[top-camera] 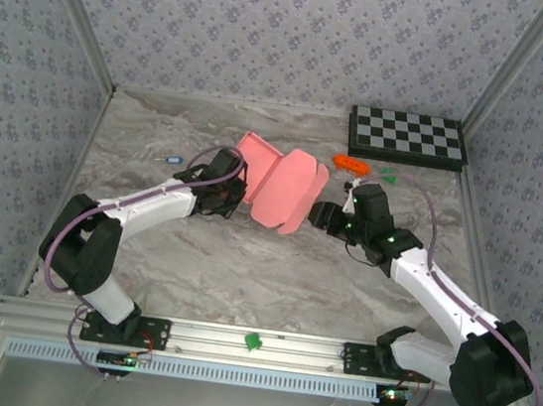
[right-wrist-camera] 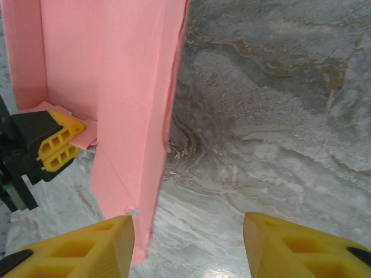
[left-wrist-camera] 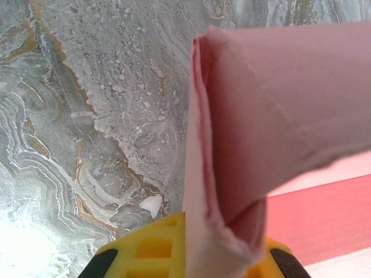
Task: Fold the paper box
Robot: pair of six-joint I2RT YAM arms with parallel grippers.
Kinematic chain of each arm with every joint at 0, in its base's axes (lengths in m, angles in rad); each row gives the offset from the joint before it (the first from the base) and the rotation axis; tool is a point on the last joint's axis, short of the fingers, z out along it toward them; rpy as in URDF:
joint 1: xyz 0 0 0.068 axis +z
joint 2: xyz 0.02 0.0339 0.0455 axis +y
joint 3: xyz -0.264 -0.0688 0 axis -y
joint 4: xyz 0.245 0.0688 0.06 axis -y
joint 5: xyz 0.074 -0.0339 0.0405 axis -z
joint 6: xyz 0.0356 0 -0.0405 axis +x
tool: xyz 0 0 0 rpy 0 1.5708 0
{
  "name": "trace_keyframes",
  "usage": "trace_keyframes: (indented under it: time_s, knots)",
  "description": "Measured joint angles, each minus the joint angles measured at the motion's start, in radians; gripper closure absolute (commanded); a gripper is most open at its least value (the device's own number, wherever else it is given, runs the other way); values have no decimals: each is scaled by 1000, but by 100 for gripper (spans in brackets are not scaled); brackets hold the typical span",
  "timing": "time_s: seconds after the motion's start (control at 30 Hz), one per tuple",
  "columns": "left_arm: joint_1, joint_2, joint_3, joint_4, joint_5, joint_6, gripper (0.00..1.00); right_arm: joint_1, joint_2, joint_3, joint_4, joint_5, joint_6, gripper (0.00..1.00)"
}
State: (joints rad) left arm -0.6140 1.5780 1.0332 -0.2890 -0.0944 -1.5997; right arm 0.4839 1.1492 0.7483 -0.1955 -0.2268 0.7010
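Marble-look table (top-camera: 243, 269) spreads under both arms, with a checkerboard (top-camera: 407, 136) lying at its far right corner. Between the arms, near the middle of the table, I see the paper box (top-camera: 279, 186) held up, partly folded, its pink panels standing on edge. My left gripper (right-wrist-camera: 61, 143) has its yellow fingers pressed together on a flap at the box's left side. My right gripper (right-wrist-camera: 186, 223) is spread, the box's free edge hanging just inside one finger; I cannot tell whether they touch. An orange block (top-camera: 351, 161) lies beyond the box, a tiny green scrap (top-camera: 386, 174) near it.
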Motion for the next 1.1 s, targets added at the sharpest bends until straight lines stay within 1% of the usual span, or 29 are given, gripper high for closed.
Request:
trace_keyframes:
  time_s: [0.17, 0.3, 0.47, 0.63, 0.83, 1.0, 1.03, 1.1]
  knots:
    - [-3, 0, 0, -10, 0, -20, 100, 0, 37, 0, 72, -30, 26, 50]
    - [-4, 0, 0, -22, 0, -29, 100, 0, 64, 0, 107, -42, 41, 54]
    - [-4, 0, 0, -37, 6, -34, 100, -2, 106, 0, 172, -61, 66, 64]
    - [-4, -1, -1, -49, 19, -37, 100, -2, 161, 0, 215, -78, 85, 70]
    - [-4, -13, -11, -53, 19, -44, 100, -2, 180, 0, 236, -80, 109, 84]
    - [-5, -13, -13, -52, 27, -45, 100, 2, 180, 0, 223, -56, 123, 92]
    - [-7, -13, -13, -52, 29, -48, 99, 4, 180, 1, 214, -44, 126, 93]
    - [-11, -13, -13, -52, 34, -51, 92, 8, 180, 7, 188, -23, 130, 95]
